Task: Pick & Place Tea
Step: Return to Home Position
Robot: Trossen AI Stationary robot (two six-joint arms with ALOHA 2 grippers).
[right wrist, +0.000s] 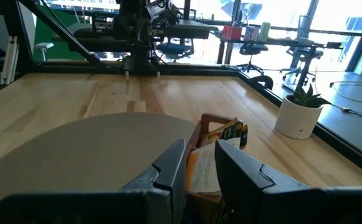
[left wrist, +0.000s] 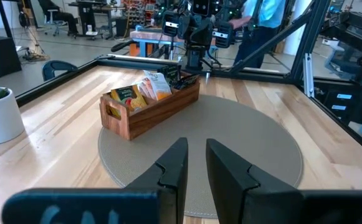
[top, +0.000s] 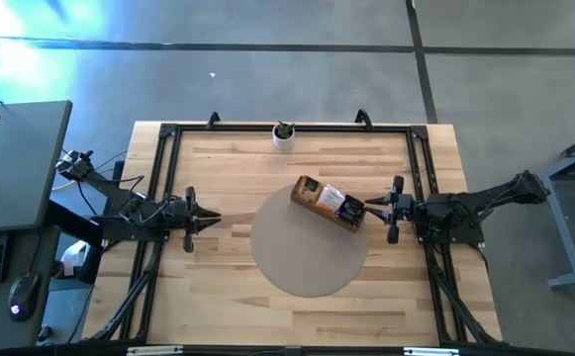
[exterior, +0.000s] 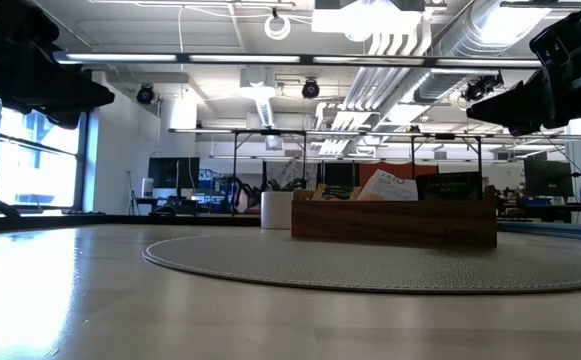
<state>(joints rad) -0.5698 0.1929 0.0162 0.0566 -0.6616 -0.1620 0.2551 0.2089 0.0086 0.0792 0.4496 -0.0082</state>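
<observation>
The tea [top: 332, 201] sits in the wooden tray [top: 317, 211] just at 9 o'clock from my right gripper [top: 374, 208], which is slightly open and empty; my left gripper [top: 213, 218], likewise slightly open and empty, waits farther off

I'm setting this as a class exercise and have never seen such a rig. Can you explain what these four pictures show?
This is a robot with two dark arms at a wooden table. One picture looks straight down, one looks level across the tabletop, and two come from cameras on the arms' wrists. On a round grey mat stands a wooden tray holding tea sachets. A small white pot with a plant sits at the table's edge. The left end effector hovers to the left of the mat, and the right end effector is near the tray's right end. Both are slightly open and hold nothing.
</observation>
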